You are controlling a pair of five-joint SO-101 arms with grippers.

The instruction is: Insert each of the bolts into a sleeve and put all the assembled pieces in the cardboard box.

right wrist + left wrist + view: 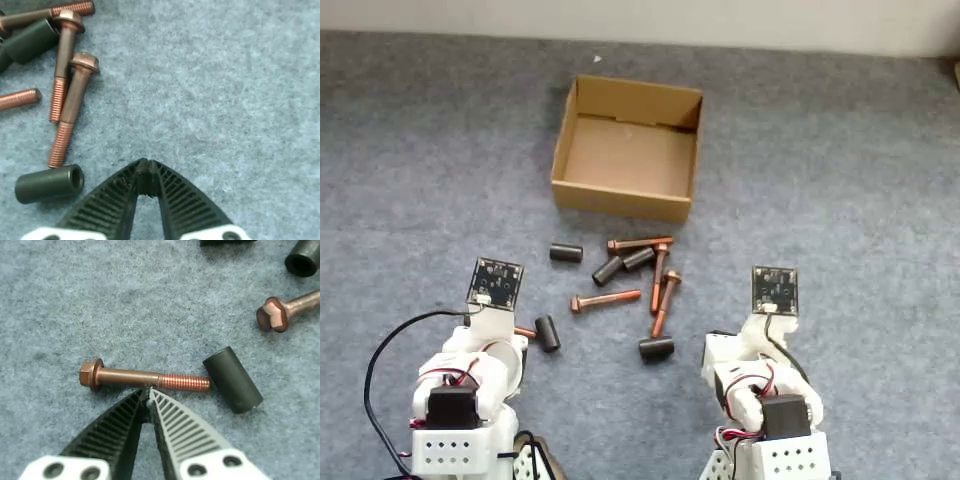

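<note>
While left jaws and right jaws sit closed and empty, the bolt [142, 378] lies right beside the left jaws. Likely rigid, weighty, slick: grip mid-shank.

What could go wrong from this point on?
The left pincer is shut right beside a bolt; nudging it could roll it away or knock the loose sleeve at its threaded end. In the middle, several bolts and two sleeves lie bunched together, so a grasp there may drag neighbours.
</note>
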